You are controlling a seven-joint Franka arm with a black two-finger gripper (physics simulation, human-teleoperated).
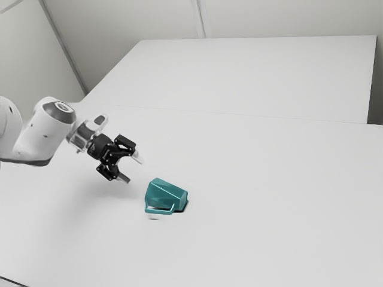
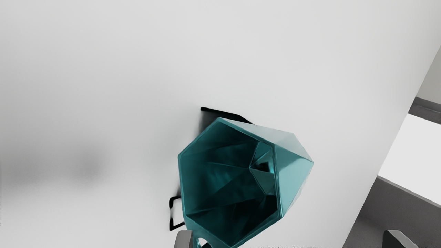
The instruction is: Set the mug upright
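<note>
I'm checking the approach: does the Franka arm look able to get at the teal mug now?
Probably yes: the open end effector hovers near the mug, which lies on its side with its mouth facing it, and nothing stands between them.

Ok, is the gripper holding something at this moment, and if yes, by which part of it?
Nothing is held. The gripper is open, and the mug lies on its side beyond the fingertips.
</note>
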